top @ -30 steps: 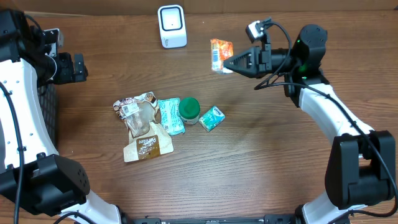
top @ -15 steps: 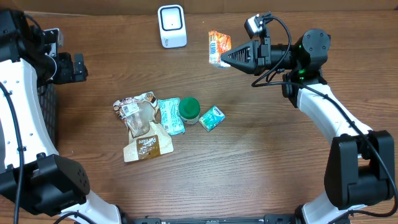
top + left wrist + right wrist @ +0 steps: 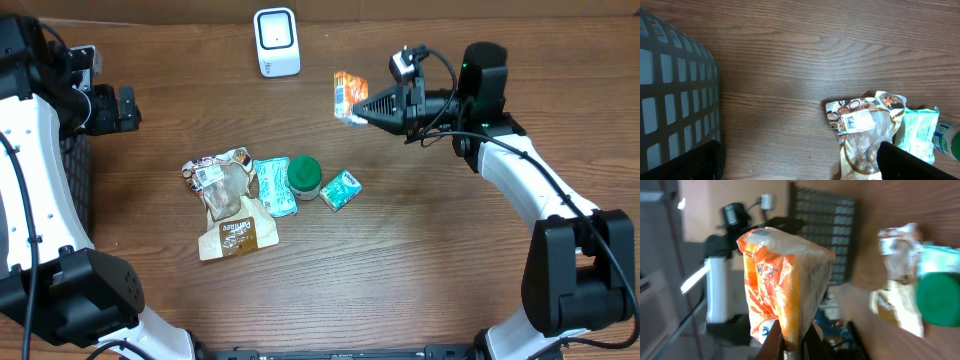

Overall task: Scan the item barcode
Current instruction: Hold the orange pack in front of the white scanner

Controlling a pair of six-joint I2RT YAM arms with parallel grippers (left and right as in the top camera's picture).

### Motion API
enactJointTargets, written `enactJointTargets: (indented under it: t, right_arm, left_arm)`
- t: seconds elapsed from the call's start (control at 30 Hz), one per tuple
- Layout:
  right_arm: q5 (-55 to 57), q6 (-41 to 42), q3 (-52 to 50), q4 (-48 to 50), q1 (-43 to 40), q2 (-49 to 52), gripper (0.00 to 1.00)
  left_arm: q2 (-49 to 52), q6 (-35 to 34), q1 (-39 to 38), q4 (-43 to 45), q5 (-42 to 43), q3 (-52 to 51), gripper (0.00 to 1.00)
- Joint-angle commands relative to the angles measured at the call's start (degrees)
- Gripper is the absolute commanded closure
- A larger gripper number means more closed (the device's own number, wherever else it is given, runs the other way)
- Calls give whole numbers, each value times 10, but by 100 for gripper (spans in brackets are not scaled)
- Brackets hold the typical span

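My right gripper [image 3: 366, 108] is shut on an orange snack packet [image 3: 350, 97] and holds it in the air to the right of the white barcode scanner [image 3: 276, 42] at the table's back edge. In the right wrist view the packet [image 3: 785, 280] stands up from the closed fingers, my gripper [image 3: 792, 347] pinching its lower edge. My left gripper [image 3: 128, 108] stays open at the far left, with nothing between its fingers. In the left wrist view that gripper [image 3: 800, 167] hangs over bare wood.
A pile lies mid-table: a brown snack bag [image 3: 225, 200], a teal packet [image 3: 272, 185], a green-lidded jar [image 3: 304, 176] and a small teal packet [image 3: 341, 189]. A black mesh basket [image 3: 675, 90] stands at the left edge.
My right gripper has carried the orange packet slightly left, first up and then lower again, and turned it. The left arm and the pile have not moved.
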Motion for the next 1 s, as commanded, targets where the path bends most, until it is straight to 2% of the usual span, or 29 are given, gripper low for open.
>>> enactJointTargets:
  t: [0.0, 0.23, 0.37, 0.5, 0.63, 0.73, 0.83, 0.97]
  right_arm:
    - [82, -162, 7, -84, -4, -8, 96]
    - [274, -296, 49, -322, -3, -8, 96]
    - [420, -374, 172, -508, 2, -8, 96]
    - [551, -399, 329, -629, 22, -2, 96]
    - [688, -400, 475, -671, 63, 26, 96]
    - [765, -435, 564, -676, 103, 62, 96]
    - [847, -485, 616, -663, 143, 105, 96]
    - [986, -574, 622, -573, 194, 173, 96]
  left_arm:
    - [-1, 7, 0, 1, 1, 0, 1]
    - [-1, 7, 0, 1, 1, 0, 0]
    - [-1, 7, 0, 1, 1, 0, 0]
    - [-1, 7, 0, 1, 1, 0, 0]
    - [-1, 7, 0, 1, 1, 0, 1]
    - [-1, 7, 0, 1, 1, 0, 0]
    - [-1, 7, 0, 1, 1, 0, 1]
    - [-1, 7, 0, 1, 1, 0, 1]
